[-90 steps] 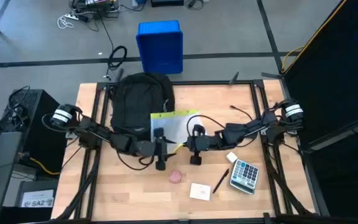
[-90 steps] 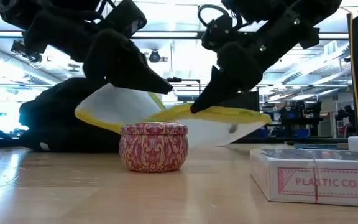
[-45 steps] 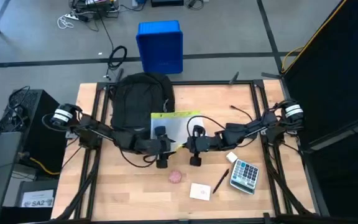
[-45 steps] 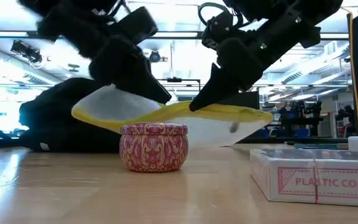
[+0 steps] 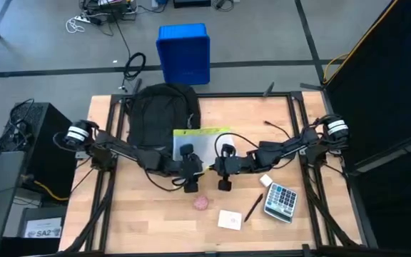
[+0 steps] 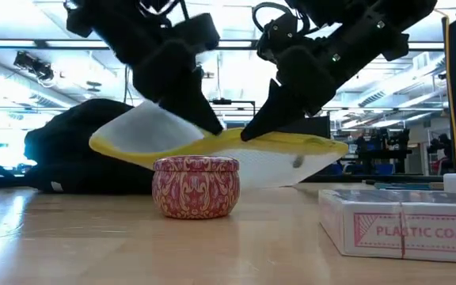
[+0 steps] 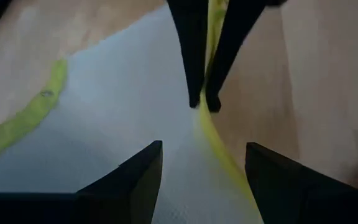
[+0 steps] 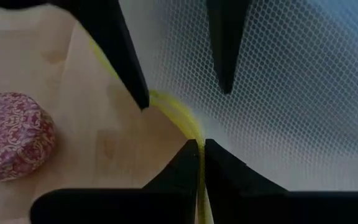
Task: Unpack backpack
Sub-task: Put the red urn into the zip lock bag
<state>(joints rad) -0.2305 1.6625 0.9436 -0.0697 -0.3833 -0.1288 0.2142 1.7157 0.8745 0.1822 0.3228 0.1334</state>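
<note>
My right gripper (image 8: pixel 201 144) is clenched on the yellow edge of a white mesh pouch (image 5: pixel 200 146); its two fingertips meet on the trim with no gap. My left gripper (image 7: pixel 204 146) stands wide apart, released, over the same pouch, its fingers (image 7: pixel 138 171) straddling the yellow trim and holding nothing. In the left wrist view I see the right gripper's closed tips pinching the edge just ahead of mine. In the right wrist view the spread left fingers show beyond the pinch.

Only the low view shows height: the pouch is lifted off the wooden table (image 5: pixel 141 214), sagging between the two grippers, with the left gripper's tip at its upper surface; I cannot tell whether it touches. The high view shows the layout instead.

Taking the pouch as landmark: the backpack (image 5: pixel 159 114) lies just to the left of it, at the table's far left, its long axis running from far edge toward near edge, rounded end away from me. A red patterned round tin (image 6: pixel 195 186) sits on the table just in front of the pouch. A card box (image 6: pixel 406 222), a pen (image 5: pixel 253 208) and a calculator (image 5: pixel 280 201) lie to the pouch's front right.
</note>
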